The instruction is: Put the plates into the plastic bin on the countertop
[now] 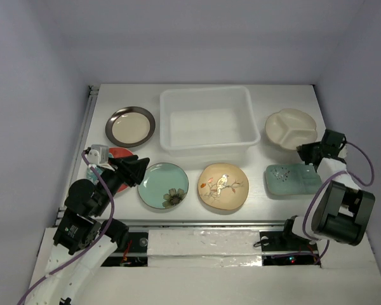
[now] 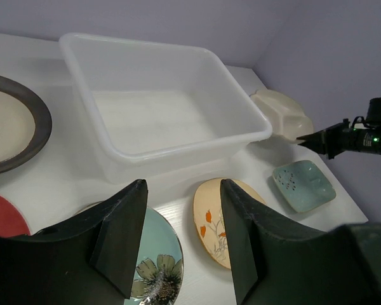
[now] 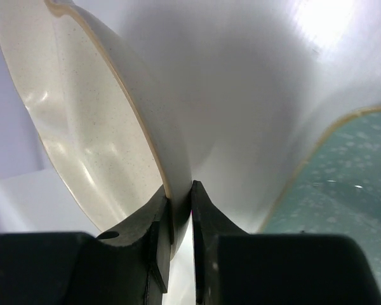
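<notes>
Six plates (image 1: 163,185) on the countertop (image 1: 193,166) around one plastic bin (image 1: 206,146).

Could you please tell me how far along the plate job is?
Done: nothing; the plastic bin is empty. In hand: the right gripper pinches the rim of the cream divided plate; the left gripper hangs open. Left: all six plates, including the dark-rimmed plate, red-and-teal plate, flower plate, bird plate and pale green dish.
</notes>
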### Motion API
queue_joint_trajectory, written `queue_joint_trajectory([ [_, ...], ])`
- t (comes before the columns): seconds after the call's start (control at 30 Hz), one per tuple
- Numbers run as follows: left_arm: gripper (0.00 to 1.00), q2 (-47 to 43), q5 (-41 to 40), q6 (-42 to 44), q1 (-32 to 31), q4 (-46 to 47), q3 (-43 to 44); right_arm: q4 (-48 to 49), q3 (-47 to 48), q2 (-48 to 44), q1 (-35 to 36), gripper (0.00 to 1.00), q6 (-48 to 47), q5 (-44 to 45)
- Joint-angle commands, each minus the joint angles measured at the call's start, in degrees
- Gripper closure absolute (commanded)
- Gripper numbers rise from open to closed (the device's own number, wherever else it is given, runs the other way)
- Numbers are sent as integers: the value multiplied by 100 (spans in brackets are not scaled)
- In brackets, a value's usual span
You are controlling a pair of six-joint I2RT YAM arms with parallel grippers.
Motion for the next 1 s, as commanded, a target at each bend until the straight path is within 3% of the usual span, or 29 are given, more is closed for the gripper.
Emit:
queue_joint_trajectory([
  [0.0,53,53,-59,-48,-36,204,57,1837,747,-776,-208,100,13,-819],
  [0.27,54,132,-33,-48,-36,222,57,1205,1792,-1436,-218,100,-382,-1679],
  [0.47,54,176,-24,-48,17,231,57,343,2671,-1332,1116,100,-1032,-1646],
  [0.8,54,168,-147,-100,69,213,30,-387,3972,-67,2936,100,-1586,-1329],
  [0.97,54,220,-173,-118,70,205,30,-791,4675,960,3447,100,-1832,-1118],
])
